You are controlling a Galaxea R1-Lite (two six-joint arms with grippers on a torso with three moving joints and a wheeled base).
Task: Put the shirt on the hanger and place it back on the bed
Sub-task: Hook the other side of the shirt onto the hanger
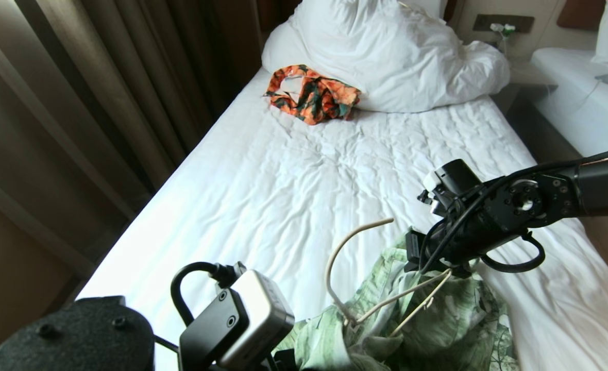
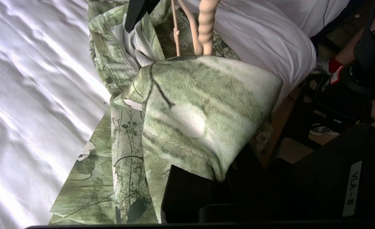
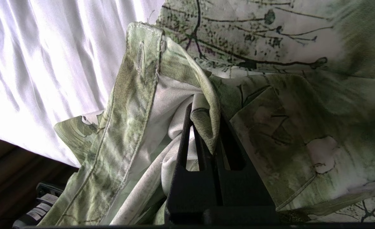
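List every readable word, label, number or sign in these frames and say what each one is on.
"VLA-8": white sticker on the dark robot body, seen in the left wrist view, reading lengthwise along the sticker.
Unreadable: small labels on dark equipment below the bed edge in the right wrist view, too small to make out.
Nothing readable on the shirt, the hanger or the bed.

shirt (image 1: 438,319) on bed (image 1: 283,196) near edge | hanger (image 1: 381,304) on shirt | garment (image 1: 311,95) before pillow (image 1: 386,56)
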